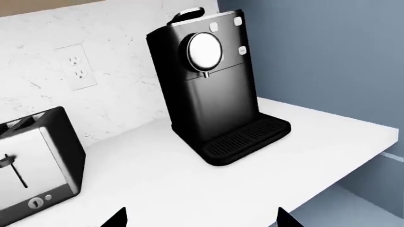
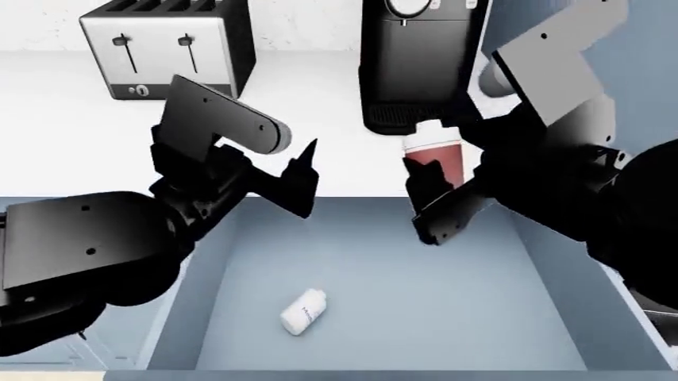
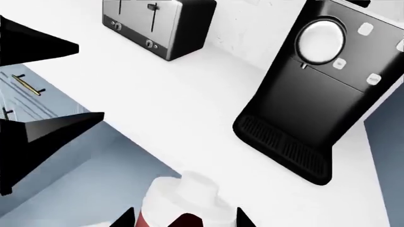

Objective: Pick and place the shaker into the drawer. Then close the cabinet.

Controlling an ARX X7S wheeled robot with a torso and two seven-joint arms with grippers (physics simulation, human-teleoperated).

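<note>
Gripping the shaker point(image 2: 434, 155) by its sides, with the right gripper point(image 2: 429, 197) clamped on the red body below the white cap. Sits right at the front edge of the white counter point(image 2: 63, 151), just in front of the coffee machine point(image 2: 418, 71) and close to its drip tray. Stands roughly upright, long axis near vertical, cap up and red body down.

Opens below and in front onto the drawer point(image 2: 445, 317), pulled well out, blue-grey, with smooth flat walls and floor. Leaves most of that floor bare, apart from a small white bottle point(image 2: 302, 311) lying on its side left of the middle, well apart from the shaker. Hard to tell from the head view whether the shaker's base touches the counter or hangs just clear of it.

Hovers on the other side with the left gripper point(image 2: 298, 182), fingers spread wide and holding nothing, over the drawer's back edge and left of the shaker, with a clear gap between the two grippers.

Carries a toaster point(image 2: 164, 51) far back on the left of the counter, well apart from the coffee machine, with plain white top between them. Backs onto a white stone-look wall point(image 1: 120, 42) with a power outlet point(image 1: 77, 67), and meets a blue-grey side panel point(image 1: 328, 47) beside the coffee machine. Shows the cabinet point(image 3: 25, 94) fronts with slim brass handles in the right wrist view.
</note>
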